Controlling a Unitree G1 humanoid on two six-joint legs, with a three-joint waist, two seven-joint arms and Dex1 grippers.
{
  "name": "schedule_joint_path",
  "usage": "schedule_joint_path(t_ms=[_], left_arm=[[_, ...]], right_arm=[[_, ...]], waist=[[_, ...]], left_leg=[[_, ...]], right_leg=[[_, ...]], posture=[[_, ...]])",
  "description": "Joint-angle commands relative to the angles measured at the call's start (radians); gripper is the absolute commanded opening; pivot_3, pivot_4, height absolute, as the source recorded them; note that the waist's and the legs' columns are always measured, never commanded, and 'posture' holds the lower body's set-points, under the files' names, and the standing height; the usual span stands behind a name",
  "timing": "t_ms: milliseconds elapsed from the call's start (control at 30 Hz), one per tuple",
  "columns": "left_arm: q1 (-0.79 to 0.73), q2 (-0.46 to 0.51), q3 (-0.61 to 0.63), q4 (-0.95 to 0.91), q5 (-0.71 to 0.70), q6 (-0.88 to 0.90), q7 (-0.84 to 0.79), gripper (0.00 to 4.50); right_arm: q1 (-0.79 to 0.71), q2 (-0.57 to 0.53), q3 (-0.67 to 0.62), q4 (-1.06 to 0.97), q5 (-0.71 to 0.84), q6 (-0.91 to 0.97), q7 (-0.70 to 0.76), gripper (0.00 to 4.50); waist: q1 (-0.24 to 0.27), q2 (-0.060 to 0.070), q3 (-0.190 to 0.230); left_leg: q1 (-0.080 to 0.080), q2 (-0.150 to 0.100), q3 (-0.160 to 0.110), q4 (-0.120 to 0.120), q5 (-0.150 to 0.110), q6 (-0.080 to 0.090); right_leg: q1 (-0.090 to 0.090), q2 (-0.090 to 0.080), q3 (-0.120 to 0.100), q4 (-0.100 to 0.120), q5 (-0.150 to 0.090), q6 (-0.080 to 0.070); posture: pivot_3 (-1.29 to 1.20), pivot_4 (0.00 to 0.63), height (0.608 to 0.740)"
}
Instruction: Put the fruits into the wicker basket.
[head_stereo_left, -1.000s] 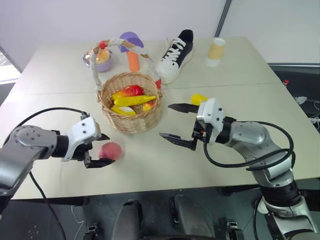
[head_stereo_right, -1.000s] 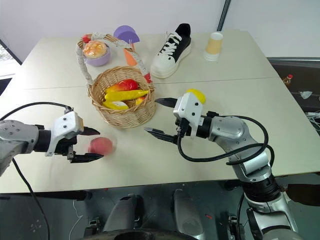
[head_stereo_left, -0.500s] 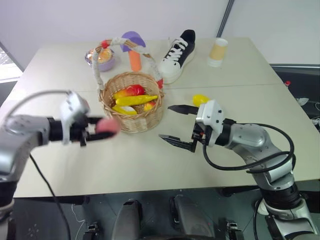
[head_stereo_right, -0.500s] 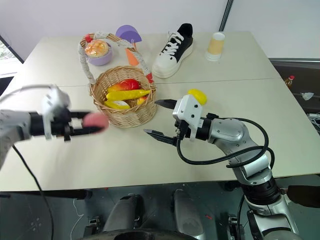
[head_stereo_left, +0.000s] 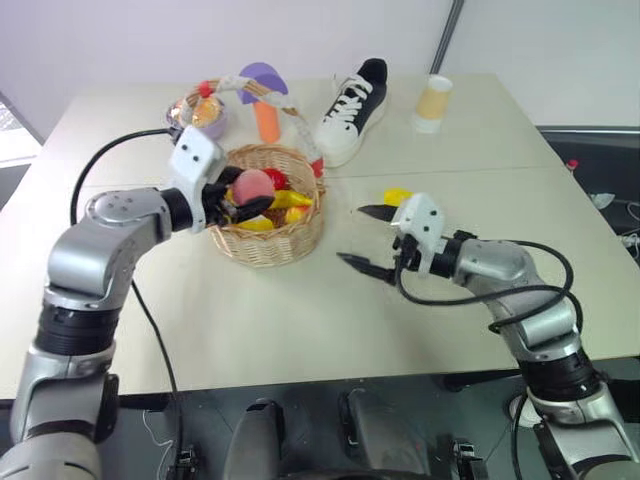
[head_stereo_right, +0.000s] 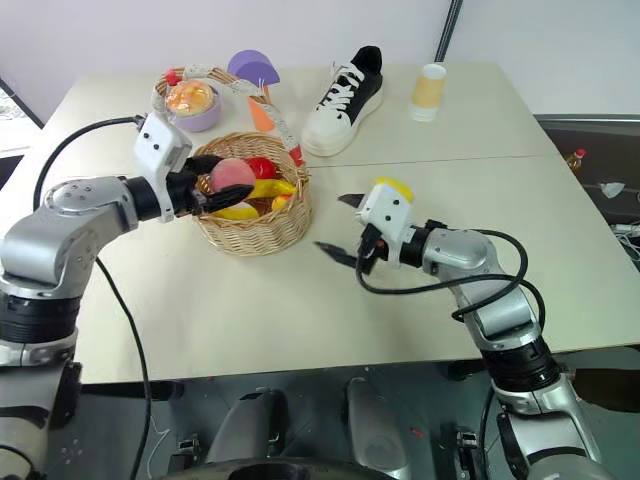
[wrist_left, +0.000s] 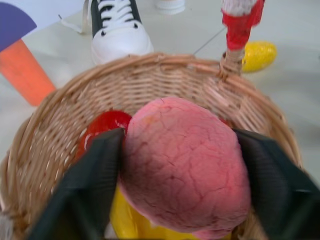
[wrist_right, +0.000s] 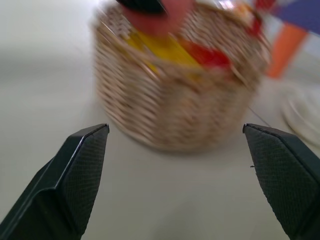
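Note:
My left gripper (head_stereo_left: 246, 196) is shut on the pink-red peach (wrist_left: 185, 170) and holds it just over the opening of the wicker basket (head_stereo_left: 268, 237). Inside the basket lie the yellow banana (head_stereo_right: 266, 188) and a red-yellow mango (head_stereo_right: 262, 166). The yellow lemon (head_stereo_left: 397, 196) rests on the table to the right of the basket, just behind my right gripper (head_stereo_left: 352, 235). That gripper stands open with nothing between its fingers, pointing at the basket's side (wrist_right: 175, 105) from a short way off.
Behind the basket stand a black-and-white shoe (head_stereo_left: 355, 105), a purple-capped mushroom shape (head_stereo_left: 264, 100) and a purple bowl (head_stereo_left: 206, 125) with a bun-like item. A paper cup (head_stereo_left: 433, 103) sits at the back right. The table's front edge is near.
My left gripper has lifted the peach off the table and carried it up and right, over the basket. My right gripper has shifted a little to the right, still open.

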Motion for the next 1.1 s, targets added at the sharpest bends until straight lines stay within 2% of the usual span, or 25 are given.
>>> schedule_joint_path(t_ms=[33,167,333,600,700,733,800,833,967,1033,1100], left_arm=[[-0.028,-0.009,0.015,-0.002,0.017,-0.056,0.0,4.47],[0.039,-0.017,0.048,-0.09,-0.065,-0.123,-0.107,4.47],[0.165,0.014,0.01,-0.226,-0.125,-0.136,-0.226,4.47],[0.234,0.009,-0.008,-0.296,-0.122,-0.126,-0.203,4.47],[0.262,0.007,-0.001,-0.313,-0.126,-0.126,-0.186,4.5],[0.266,0.007,0.0,-0.313,-0.125,-0.127,-0.182,4.5],[0.272,0.003,0.012,-0.31,-0.136,-0.126,-0.172,4.5],[0.277,0.001,0.022,-0.308,-0.141,-0.133,-0.169,4.5],[0.296,-0.007,0.082,-0.276,-0.159,-0.154,-0.158,4.5],[0.321,-0.003,0.141,-0.246,-0.181,-0.155,-0.153,4.5],[0.362,0.002,0.219,-0.213,-0.207,-0.17,-0.164,4.5]], right_arm=[[-0.055,-0.019,-0.046,0.076,-0.086,-0.025,-0.084,4.5],[-0.143,-0.02,-0.034,0.258,-0.194,-0.065,-0.169,4.5],[-0.244,0.002,0.008,0.504,-0.276,-0.173,-0.177,4.5],[-0.379,0.068,0.003,0.842,-0.298,-0.285,-0.17,4.5],[-0.394,0.087,0.004,0.899,-0.303,-0.308,-0.165,3.69],[-0.398,0.09,0.001,0.907,-0.302,-0.314,-0.165,3.21],[-0.4,0.092,-0.004,0.901,-0.304,-0.314,-0.17,2.17],[-0.395,0.088,-0.005,0.88,-0.307,-0.313,-0.173,1.85],[-0.355,0.045,-0.005,0.726,-0.306,-0.357,-0.127,1.85],[-0.292,0.003,-0.008,0.533,-0.249,-0.391,-0.021,1.85],[-0.214,-0.041,-0.014,0.286,-0.139,-0.348,0.104,1.85]], waist=[[0.0,0.0,0.0],[-0.002,0.0,0.0],[-0.002,0.0,0.0],[-0.002,0.0,0.0],[-0.002,0.0,0.0],[-0.002,0.0,0.0],[-0.002,0.0,0.0],[-0.002,0.001,0.0],[-0.001,0.001,0.0],[0.0,0.001,0.001],[-0.001,0.001,0.001]], left_leg=[[0.0,0.0,0.0,0.0,0.0,0.0],[0.0,0.0,0.001,0.0,0.0,0.0],[0.0,0.0,0.001,-0.001,0.0,0.0],[0.0,0.0,0.001,0.0,0.0,0.0],[0.0,0.0,0.001,-0.001,0.0,0.0],[0.0,0.0,0.001,-0.001,0.0,0.0],[0.0,0.0,0.001,-0.001,0.0,0.0],[0.0,0.0,0.001,0.0,0.0,0.0],[0.0,0.0,0.001,0.0,0.0,0.0],[0.0,0.0,0.001,-0.001,0.0,0.0],[0.0,0.0,0.001,-0.001,-0.001,0.001]], right_leg=[[0.0,0.0,0.0,0.0,0.0,0.0],[0.0,0.0,0.0,0.0,0.0,0.0],[0.0,-0.001,0.001,0.0,0.0,0.0],[0.0,-0.001,0.001,0.0,0.0,0.0],[0.0,-0.001,0.001,0.0,0.0,0.0],[0.0,-0.001,0.001,0.0,0.0,0.0],[0.0,-0.001,0.001,0.0,0.0,0.0],[0.0,-0.001,0.001,0.0,0.0,0.0],[0.0,-0.001,0.001,0.0,0.0,0.0],[0.0,-0.001,0.001,0.0,0.0,0.0],[0.0,-0.001,0.001,0.0,0.0,0.0]], posture=[[0.0,0.15,0.74],[0.0,0.15,0.74],[0.0,0.15,0.74],[0.0,0.15,0.74],[0.0,0.15,0.74],[0.0,0.15,0.74],[0.0,0.15,0.74],[0.0,0.15,0.74],[0.0,0.15,0.74],[0.0,0.15,0.74],[0.0,0.15,0.74]])
